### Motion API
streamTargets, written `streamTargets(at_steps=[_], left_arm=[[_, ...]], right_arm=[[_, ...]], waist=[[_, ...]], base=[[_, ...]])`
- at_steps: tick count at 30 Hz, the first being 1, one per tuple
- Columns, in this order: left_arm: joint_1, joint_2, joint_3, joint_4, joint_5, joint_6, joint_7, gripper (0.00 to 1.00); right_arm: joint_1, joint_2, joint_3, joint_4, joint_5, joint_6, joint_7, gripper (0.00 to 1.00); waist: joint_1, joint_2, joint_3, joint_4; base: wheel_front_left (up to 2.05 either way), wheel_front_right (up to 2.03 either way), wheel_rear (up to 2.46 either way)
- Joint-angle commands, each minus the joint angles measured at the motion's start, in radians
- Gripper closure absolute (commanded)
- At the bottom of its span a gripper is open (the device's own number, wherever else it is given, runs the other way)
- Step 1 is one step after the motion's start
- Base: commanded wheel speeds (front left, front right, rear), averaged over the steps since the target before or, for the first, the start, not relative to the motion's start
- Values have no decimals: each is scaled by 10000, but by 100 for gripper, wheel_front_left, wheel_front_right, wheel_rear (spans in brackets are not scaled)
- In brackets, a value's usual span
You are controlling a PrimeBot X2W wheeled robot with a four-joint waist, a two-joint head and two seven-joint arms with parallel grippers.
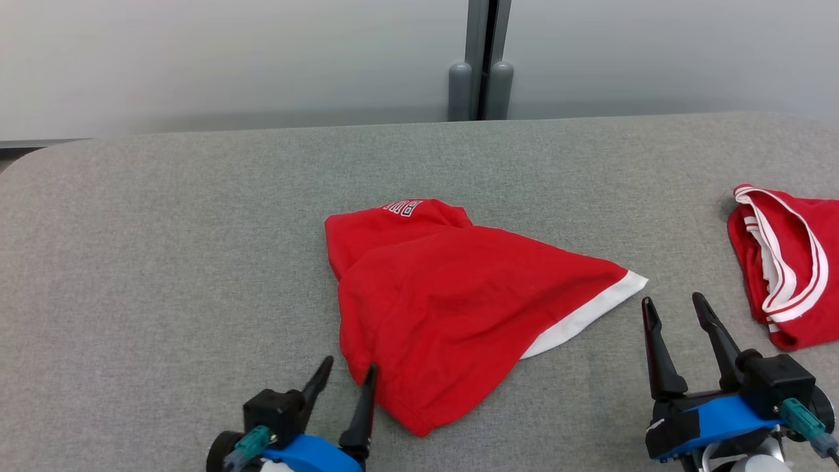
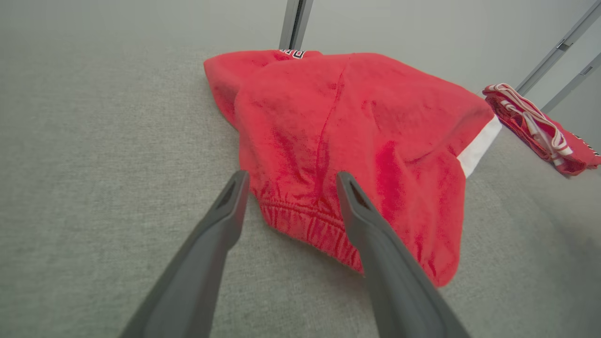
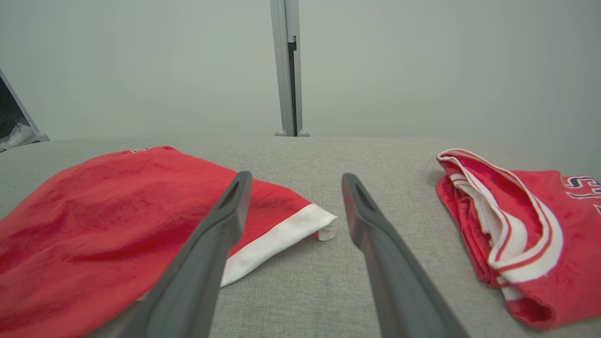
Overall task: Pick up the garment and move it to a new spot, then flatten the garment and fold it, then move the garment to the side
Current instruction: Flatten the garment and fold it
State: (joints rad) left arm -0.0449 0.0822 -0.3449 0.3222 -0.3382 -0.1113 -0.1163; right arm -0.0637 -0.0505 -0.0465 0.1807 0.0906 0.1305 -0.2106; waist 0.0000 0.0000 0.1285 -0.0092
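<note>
1. The left gripper [image 1: 350, 364] sits at the lower left of the head view, its two dark fingers [image 1: 362, 406] spread apart and pointing up, tilted slightly right
2. The left wrist [image 1: 314, 455] behind it wears a blue shell under a black block
3. The right gripper [image 1: 673, 298] sits at the lower right, jaws wide, its long fingers leaning a little left as they rise
4. The right wrist [image 1: 734, 413] has the same blue shell and black housing
5. In each wrist view that arm's own fingers rise from the bottom edge as a broad V, tips well apart
</note>
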Motion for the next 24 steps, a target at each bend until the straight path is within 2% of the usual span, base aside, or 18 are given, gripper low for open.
streamTargets(at_steps=[1,5,16,21,22,23,24], left_arm=[[-107,-46,-125,37,-96,-52,161,0],[-45,-202,-476,245,-885,-63,1126,0],[200,-311,-606,137,-2905,663,2985,0],[-24,-316,-719,-90,-3214,706,2733,0],[-74,-318,-743,-75,-3167,688,2626,19],[-143,-315,-683,-63,-3115,714,2448,63],[-226,-295,-670,-14,-3039,729,2335,100]], right_arm=[[-97,-1,27,-16,13,6,14,0],[-166,-2,187,87,83,6,-20,0],[-268,-2,360,273,280,6,-147,0],[-276,-1,407,304,337,6,-197,0],[-282,-1,422,314,351,6,-207,0],[-290,-1,441,321,367,6,-201,0],[-302,-1,459,326,385,6,-203,0]], waist=[[0,0,10,-16],[0,0,32,-142],[0,0,37,-502],[0,0,52,-564],[0,0,53,-575],[0,0,53,-583],[0,0,54,-592]], base=[[0,0,0],[0,0,0],[0,0,0],[0,0,0],[0,0,0],[0,0,0],[0,0,0]])
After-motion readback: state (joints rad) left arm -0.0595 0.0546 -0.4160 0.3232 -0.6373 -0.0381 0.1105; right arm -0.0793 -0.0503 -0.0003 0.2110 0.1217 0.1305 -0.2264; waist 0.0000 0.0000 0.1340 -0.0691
